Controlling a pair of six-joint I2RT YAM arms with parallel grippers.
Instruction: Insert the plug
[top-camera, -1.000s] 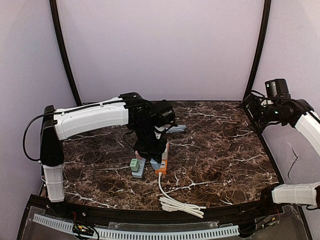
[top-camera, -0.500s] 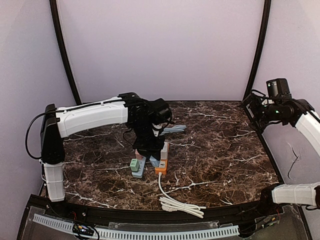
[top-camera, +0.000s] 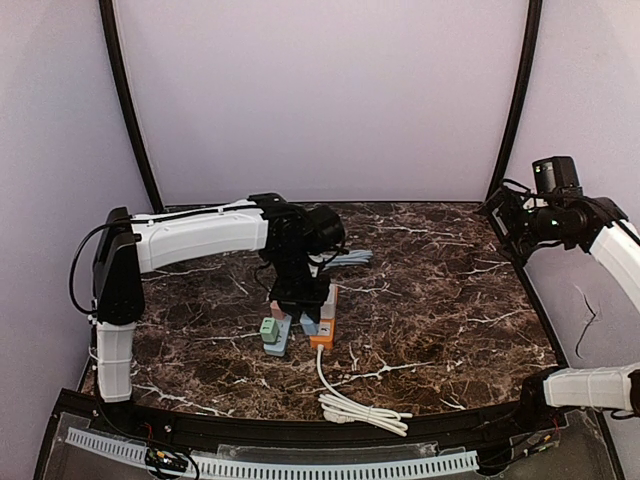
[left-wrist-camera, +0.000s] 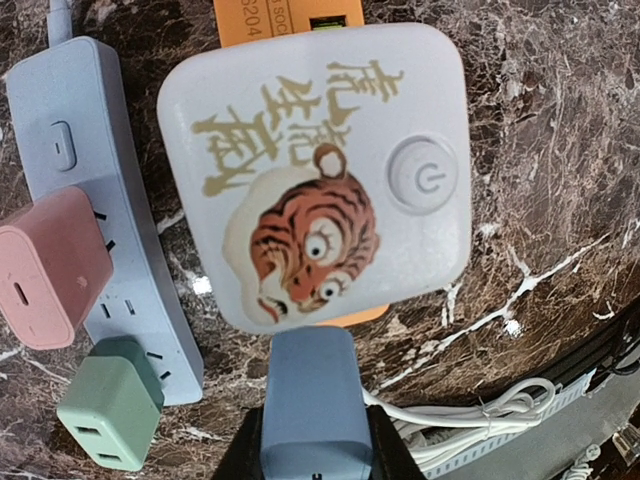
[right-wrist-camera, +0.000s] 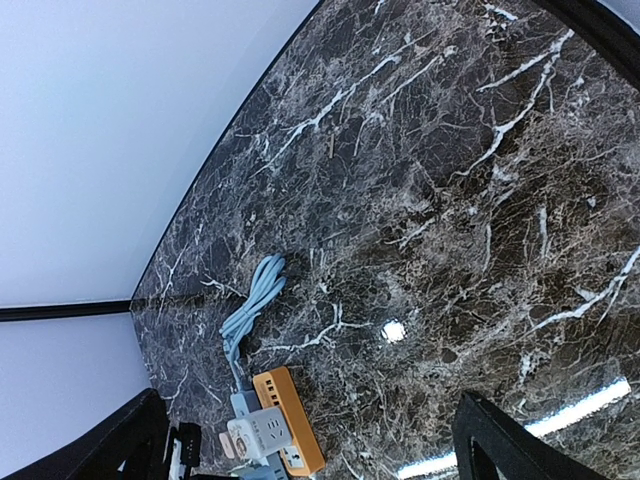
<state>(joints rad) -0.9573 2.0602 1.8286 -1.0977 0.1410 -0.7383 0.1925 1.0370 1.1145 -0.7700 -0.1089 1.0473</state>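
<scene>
The plug (left-wrist-camera: 313, 395) is a slate-blue block, gripped by its sides at the bottom of the left wrist view, where my left gripper (left-wrist-camera: 315, 445) is shut on it. Just beyond its far end stands a white cube adapter (left-wrist-camera: 320, 180) with a tiger picture, seated on the orange power strip (left-wrist-camera: 275, 18). In the top view my left gripper (top-camera: 300, 300) hangs over the two strips at mid-table. My right gripper (top-camera: 507, 225) is raised at the far right, open and holding nothing, its dark fingers (right-wrist-camera: 510, 445) wide apart.
A blue-grey power strip (left-wrist-camera: 120, 250) lies left of the adapter, with a pink charger (left-wrist-camera: 45, 265) and a green charger (left-wrist-camera: 110, 415) in it. A bundled white cable (top-camera: 360, 408) lies near the front edge. A coiled blue cable (right-wrist-camera: 250, 305) lies behind the strips.
The left arm's elbow and upright link have swung right. Its gripper stays over the strips with the plug held. The right arm has not moved.
</scene>
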